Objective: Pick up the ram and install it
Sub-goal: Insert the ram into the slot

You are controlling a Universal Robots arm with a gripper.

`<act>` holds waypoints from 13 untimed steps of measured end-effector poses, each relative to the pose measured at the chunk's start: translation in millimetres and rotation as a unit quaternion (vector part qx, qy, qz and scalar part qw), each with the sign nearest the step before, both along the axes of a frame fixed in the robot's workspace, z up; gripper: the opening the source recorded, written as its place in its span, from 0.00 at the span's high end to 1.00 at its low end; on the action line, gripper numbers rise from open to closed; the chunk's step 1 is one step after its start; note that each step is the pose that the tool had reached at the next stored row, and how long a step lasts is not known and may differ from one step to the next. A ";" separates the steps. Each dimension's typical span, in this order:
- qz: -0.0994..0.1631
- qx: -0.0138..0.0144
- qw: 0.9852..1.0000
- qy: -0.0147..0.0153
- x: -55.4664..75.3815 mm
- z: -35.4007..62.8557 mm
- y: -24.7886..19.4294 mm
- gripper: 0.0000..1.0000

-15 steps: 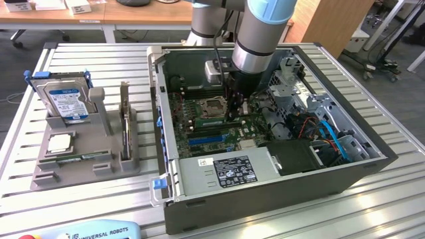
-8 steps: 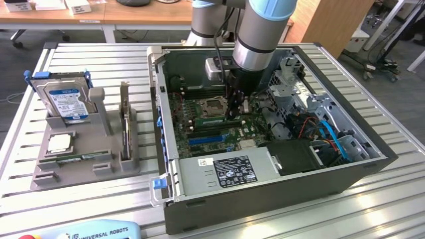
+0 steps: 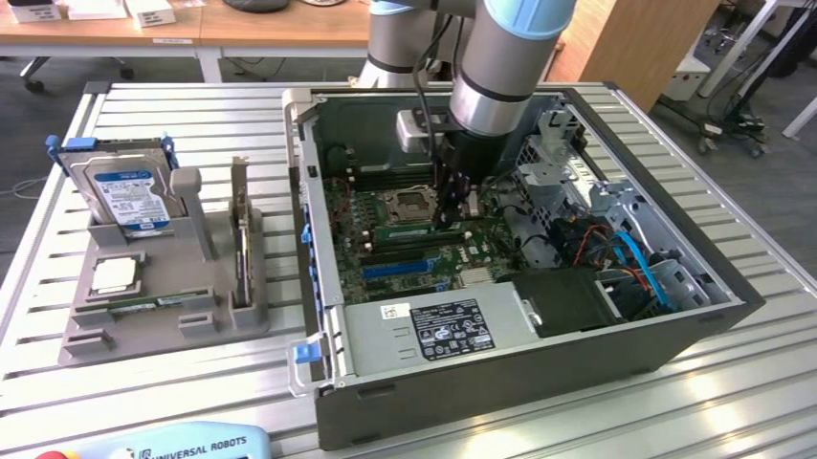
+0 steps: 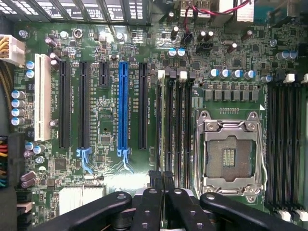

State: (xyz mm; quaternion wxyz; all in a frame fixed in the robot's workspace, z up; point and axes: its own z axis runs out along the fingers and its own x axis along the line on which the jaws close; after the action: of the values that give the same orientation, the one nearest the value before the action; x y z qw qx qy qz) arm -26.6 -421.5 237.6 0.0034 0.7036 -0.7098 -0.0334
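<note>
- Green and thin, one ram (image 3: 160,303) lies flat in the front groove of the grey holder (image 3: 166,327) on the tabletop (image 3: 191,105), well apart from your claw (image 4: 162,179).
- That holder also carries one hard drive (image 3: 128,196), propped up at a tilt, and one square processor chip (image 3: 115,275).
- Your claw is clenched, fingertips together, down inside the one open computer case (image 3: 511,382).
- Just under its tips lies the motherboard (image 4: 106,130), with four black memory slots (image 4: 180,125) on each side of one processor socket (image 4: 231,156).
</note>
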 end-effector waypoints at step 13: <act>0.000 0.001 1.000 0.001 0.3 -1.3 0.0 0.89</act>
State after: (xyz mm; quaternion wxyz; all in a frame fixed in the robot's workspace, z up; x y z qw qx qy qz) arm -26.2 -421.5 236.3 0.0037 0.7035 -0.7098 -0.0346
